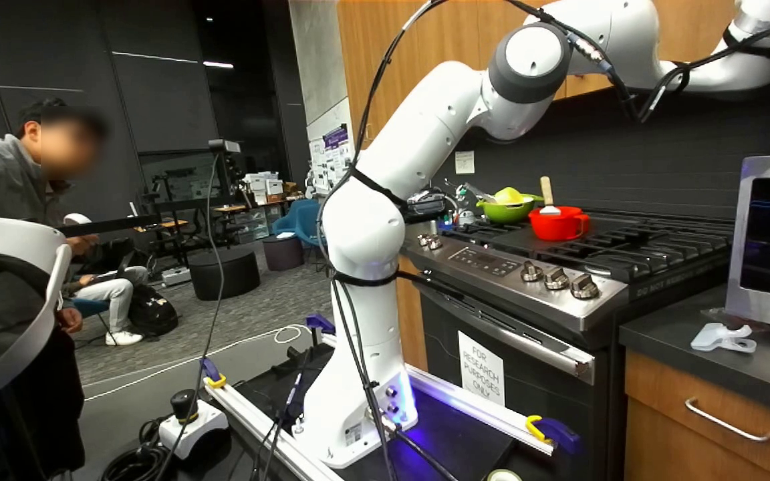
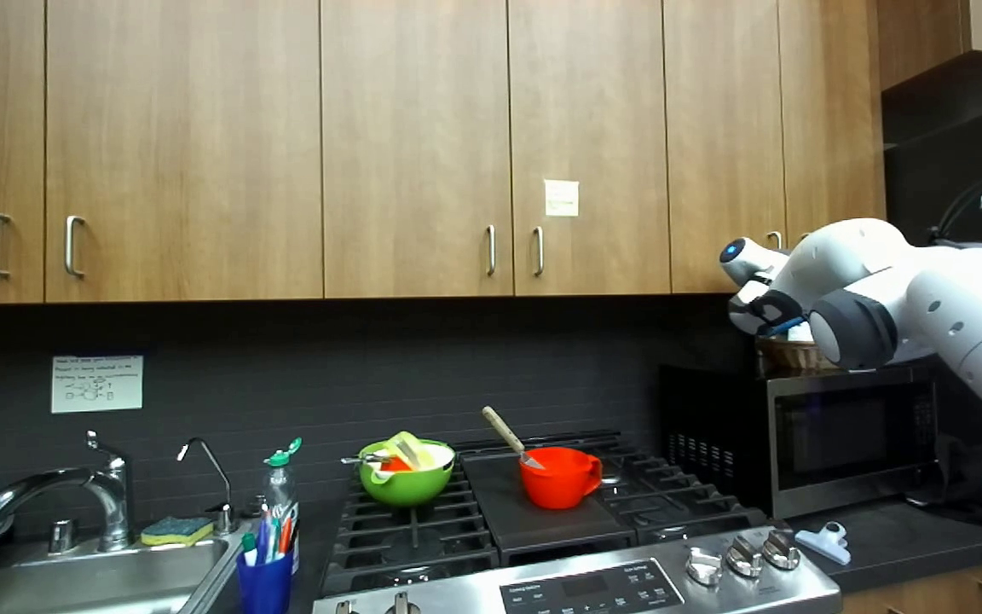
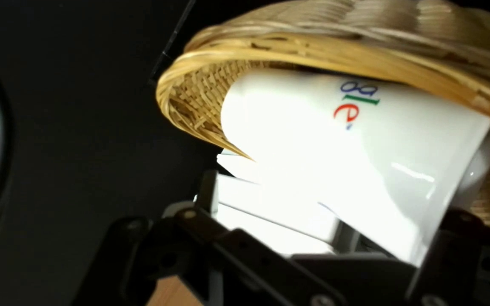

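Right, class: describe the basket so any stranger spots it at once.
Find the microwave beside the stove. On top, partly hidden behind the arm, sits the basket. Its tan weave sets it apart from the smooth white cup at its mouth.

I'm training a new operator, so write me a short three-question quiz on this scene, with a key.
1. Multiple choice: what colour is the pot standing on the stove?
a) green
b) red
c) blue

2. True or false: the woven basket near the hand stands in the sink.

3. Fill the blank: in the wrist view, the white object in the woven basket carries coloured ____.

Key:
1. b
2. False; in an exterior view it shows above the microwave.
3. letters
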Available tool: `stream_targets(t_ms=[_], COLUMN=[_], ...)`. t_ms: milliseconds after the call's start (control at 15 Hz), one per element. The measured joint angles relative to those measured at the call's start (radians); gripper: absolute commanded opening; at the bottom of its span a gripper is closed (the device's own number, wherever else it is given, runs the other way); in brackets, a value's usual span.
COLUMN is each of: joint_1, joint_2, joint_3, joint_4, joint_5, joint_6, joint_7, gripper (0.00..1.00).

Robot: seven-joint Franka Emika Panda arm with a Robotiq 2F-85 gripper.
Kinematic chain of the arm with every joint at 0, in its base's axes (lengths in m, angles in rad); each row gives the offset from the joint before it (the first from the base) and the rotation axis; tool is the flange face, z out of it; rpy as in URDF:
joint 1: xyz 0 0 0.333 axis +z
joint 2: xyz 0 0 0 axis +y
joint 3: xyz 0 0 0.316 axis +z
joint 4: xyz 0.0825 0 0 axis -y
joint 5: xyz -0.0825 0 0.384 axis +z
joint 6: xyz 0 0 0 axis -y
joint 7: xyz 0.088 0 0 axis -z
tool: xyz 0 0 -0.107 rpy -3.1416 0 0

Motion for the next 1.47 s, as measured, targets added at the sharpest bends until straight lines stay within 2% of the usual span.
stream_targets(t_ms=[267, 333, 400, 533, 800, 1000, 1333, 1467], joint_1=[0.001, 0.001, 0.001, 0.000, 0.000, 0.000, -0.002, -0.004], joint_2=[0.040, 0.047, 0.051, 0.054, 0.055, 0.055, 0.055, 0.055], joint_3=[-0.038, -0.043, -0.045, -0.045, -0.045, -0.045, -0.045, -0.045], joint_4=[0.045, 0.051, 0.056, 0.060, 0.062, 0.062, 0.077, 0.085], joint_5=[-0.044, -0.049, -0.049, -0.049, -0.049, -0.048, -0.047, -0.044], joint_6=[0.000, 0.000, -0.001, -0.003, -0.016, -0.036, -0.094, -0.116], joint_7=[0.029, 0.034, 0.034, 0.034, 0.034, 0.034, 0.034, 0.035], gripper=[1.00, 0.75, 0.74, 0.61, 0.28, 0.08, 0.00, 0.02])
